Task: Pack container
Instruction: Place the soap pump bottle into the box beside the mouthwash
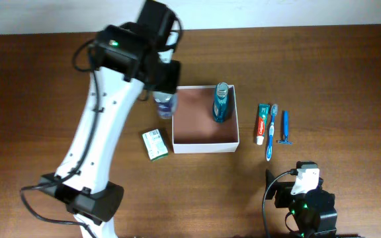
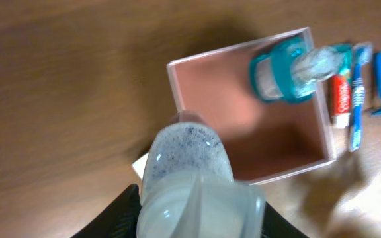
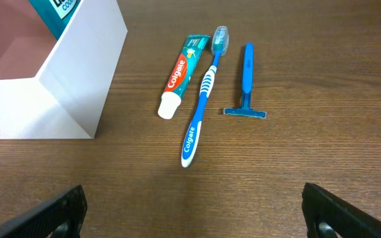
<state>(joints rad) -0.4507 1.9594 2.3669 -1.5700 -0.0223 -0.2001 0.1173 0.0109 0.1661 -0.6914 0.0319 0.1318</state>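
Note:
The container is a square white box with a pinkish-brown inside at the table's middle; it also shows in the left wrist view and the right wrist view. A teal mouthwash bottle stands in its far right corner. My left gripper is shut on a clear bottle with a whitish cap and holds it in the air above the box's left wall. My right gripper is open and empty near the front edge, below the toothbrush.
To the right of the box lie a toothpaste tube, a blue toothbrush and a blue razor. A small green and white box lies to the left of the container.

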